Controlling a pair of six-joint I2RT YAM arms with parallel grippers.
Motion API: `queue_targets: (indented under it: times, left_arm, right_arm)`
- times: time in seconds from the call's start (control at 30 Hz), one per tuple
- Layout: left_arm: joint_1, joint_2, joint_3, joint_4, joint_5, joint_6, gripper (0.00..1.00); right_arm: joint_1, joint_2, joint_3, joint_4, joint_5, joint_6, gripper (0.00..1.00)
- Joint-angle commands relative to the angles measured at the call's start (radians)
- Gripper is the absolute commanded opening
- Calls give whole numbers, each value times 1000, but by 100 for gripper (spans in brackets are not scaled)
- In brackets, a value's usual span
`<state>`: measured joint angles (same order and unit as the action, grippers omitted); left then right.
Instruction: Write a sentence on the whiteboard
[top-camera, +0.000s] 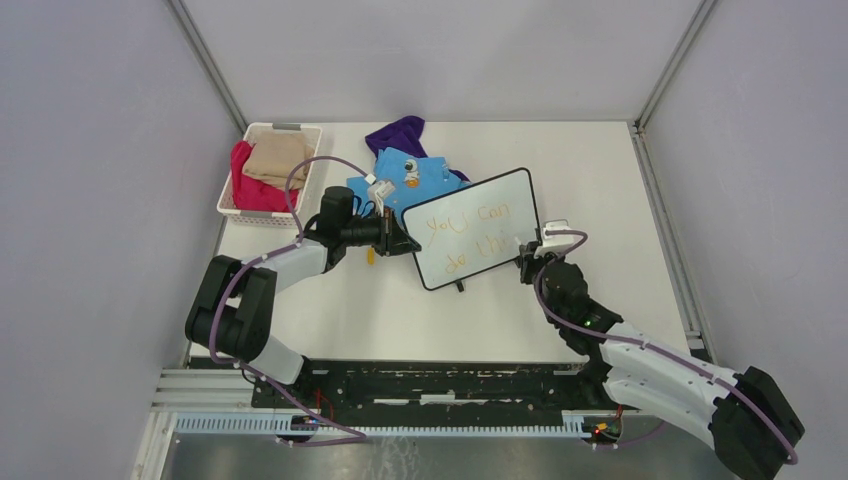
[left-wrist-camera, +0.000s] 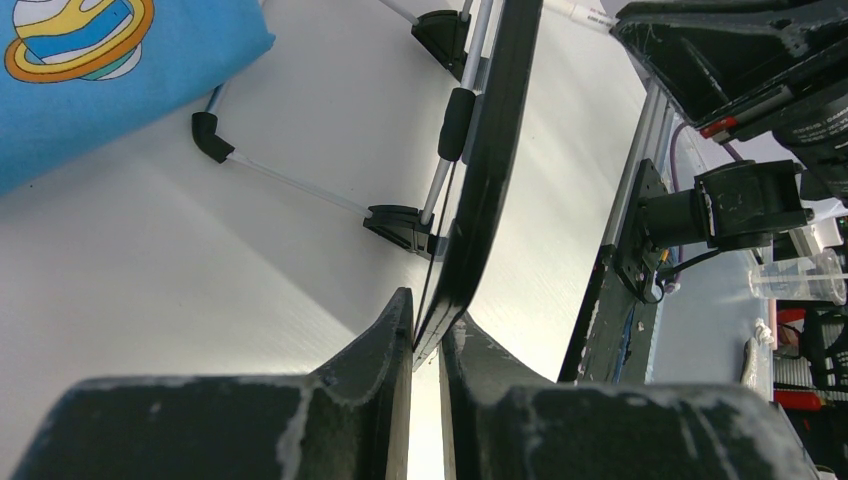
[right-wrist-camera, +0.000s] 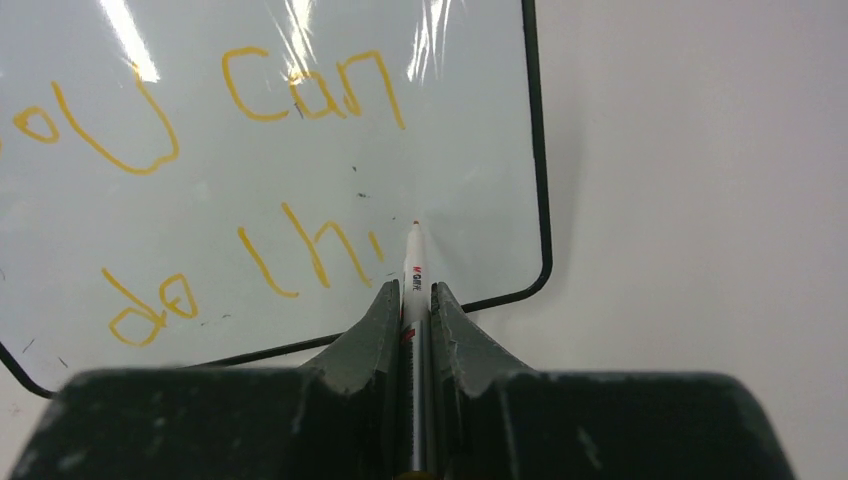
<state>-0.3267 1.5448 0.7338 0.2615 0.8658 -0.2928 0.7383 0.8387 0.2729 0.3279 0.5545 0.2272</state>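
The left end effector (left-wrist-camera: 425, 335) is pinching the left edge of the whiteboard (top-camera: 475, 240), sitting mid-way across the worktop (top-camera: 400, 320) just near of a blue shirt (top-camera: 405, 180), while the right end effector (right-wrist-camera: 417, 290) is clamping a marker (right-wrist-camera: 414, 262) pointing at the second line of the orange sentence (right-wrist-camera: 302, 240).

clothes pile (top-camera: 405, 170) behind whiteboard (top-camera: 472, 228), open table (top-camera: 612, 190) right

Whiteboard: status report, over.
Left gripper clamps whiteboard edge. Right gripper holds marker, tip beside last stroke. Sentence reads "you can do thi", unfinished. No obstruction.
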Motion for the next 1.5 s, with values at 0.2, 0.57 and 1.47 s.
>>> queue_targets:
  times: [0.2, 0.57, 1.47]
  left_arm:
    - [-11, 38, 0, -93, -58, 57, 2]
    - [-12, 40, 1, -93, -54, 55, 2]
    - [-12, 41, 1, -93, -53, 57, 2]
  right_arm:
    - [-44, 5, 66, 43, 46, 21, 0]
    - [-65, 42, 82, 72, -31, 30, 0]
    - [-77, 100, 51, 96, -125, 62, 0]
